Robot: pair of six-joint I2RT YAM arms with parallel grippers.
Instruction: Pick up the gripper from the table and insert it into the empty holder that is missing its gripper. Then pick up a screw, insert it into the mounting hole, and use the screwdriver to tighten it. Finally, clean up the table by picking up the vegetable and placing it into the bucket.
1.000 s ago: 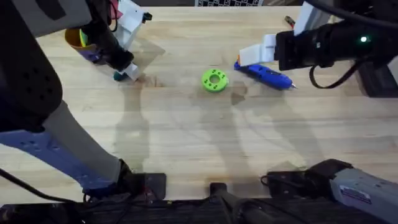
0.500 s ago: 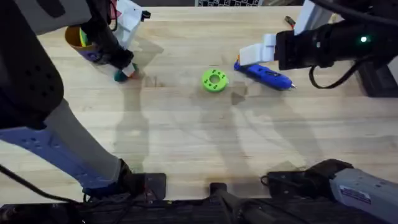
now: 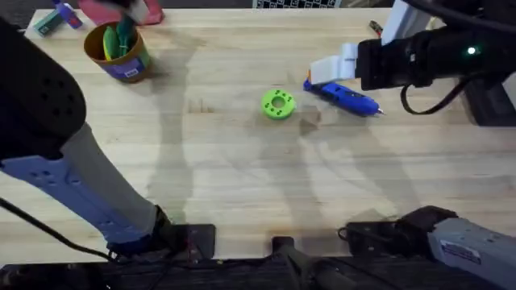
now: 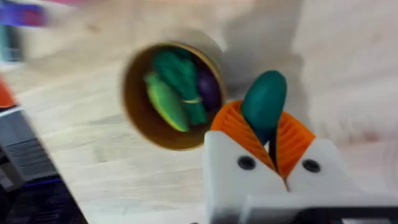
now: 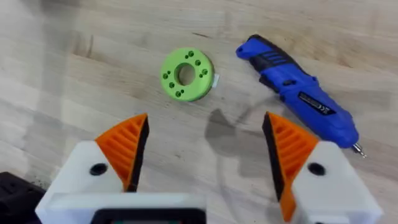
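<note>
In the left wrist view my left gripper [image 4: 263,126] is shut on the vegetable [image 4: 264,98], a dark green oblong piece sticking out between the orange pads. It hangs just beside the rim of the bucket [image 4: 171,96], which holds green and purple toy pieces. From overhead the bucket [image 3: 118,53] stands at the far left. My right gripper [image 5: 205,124] is open and holds nothing, hovering near the blue screwdriver [image 5: 298,96], which also shows overhead as the screwdriver [image 3: 345,97]. The loose gripper piece and the empty holder are out of view.
A bright green disc with holes [image 3: 278,105] lies mid-table, and the right wrist view shows that disc [image 5: 185,74] too. My left arm [image 3: 48,121] looms large and dark over the left side. Small coloured items [image 3: 56,19] lie at the far left corner.
My left gripper has lifted the vegetable off the table beside the bucket and risen toward the camera. The right arm, screwdriver and green disc have not moved.
</note>
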